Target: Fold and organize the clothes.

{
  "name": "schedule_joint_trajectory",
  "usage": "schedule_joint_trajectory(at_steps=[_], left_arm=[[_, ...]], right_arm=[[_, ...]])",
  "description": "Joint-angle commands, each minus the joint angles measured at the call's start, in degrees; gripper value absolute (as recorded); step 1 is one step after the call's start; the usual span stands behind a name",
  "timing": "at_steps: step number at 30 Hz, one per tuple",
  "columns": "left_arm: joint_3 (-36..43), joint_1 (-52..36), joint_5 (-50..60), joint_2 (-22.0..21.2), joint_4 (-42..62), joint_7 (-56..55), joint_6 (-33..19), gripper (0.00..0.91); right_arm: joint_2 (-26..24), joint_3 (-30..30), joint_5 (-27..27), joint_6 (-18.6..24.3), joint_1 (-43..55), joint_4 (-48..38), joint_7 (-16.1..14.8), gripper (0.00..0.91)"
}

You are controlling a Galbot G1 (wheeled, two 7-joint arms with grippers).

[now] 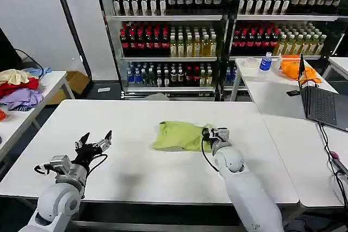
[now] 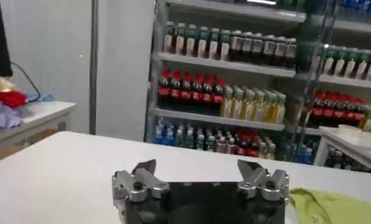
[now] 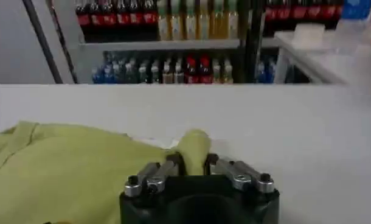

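The lime T-shirt (image 1: pixel 181 136) lies bunched mid-surface (image 1: pixel 136 118), with bare white room all round it. At its right edge the right gripper (image 1: pixel 210 133) has its fingers pinched on a fold. Well left of the shirt, the left gripper (image 1: pixel 97 143) hovers well above the table, fingers spread wide and holding nothing.

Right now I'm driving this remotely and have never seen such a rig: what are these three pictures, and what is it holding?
It is a two-armed robot at a white table. One picture looks down from its head; the other two look out from each wrist. The right gripper has its fingers closed on a bunched edge of the lime T-shirt, which lies crumpled mid-table. The left gripper hovers open over bare table, apart from the shirt. Behind stand shelves of bottles.
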Motion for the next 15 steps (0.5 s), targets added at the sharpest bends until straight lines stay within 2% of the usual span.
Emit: schedule_joint_trajectory(at_steps=[1, 3, 7, 13, 15], left_arm=[[0.7, -0.1, 0.0, -0.2, -0.1, 0.1, -0.1, 0.907], [0.8, 0.2, 0.0, -0.2, -0.1, 0.2, -0.2, 0.907], [0.8, 0.5, 0.0, -0.2, -0.4, 0.3, -0.4, 0.907], [1.0, 1.3, 0.6, 0.6, -1.6, 2.3, -0.1, 0.907], [1.1, 1.3, 0.7, 0.5, -2.1, 2.6, -0.1, 0.907]], right_arm=[[-3.2, -1.4, -16.5, 17.2, -1.6, 1.3, -3.1, 0.907], [-3.5, -1.2, -18.0, 22.3, -3.1, 2.6, -3.1, 0.907], [-4.5, 0.5, -19.6, 29.1, -8.0, 7.7, -3.2, 0.907], [-6.3, 5.9, -17.7, 28.9, -20.0, 21.2, -2.6, 0.907], [-6.7, 7.8, -16.7, 28.6, -24.1, 25.7, -3.4, 0.907]])
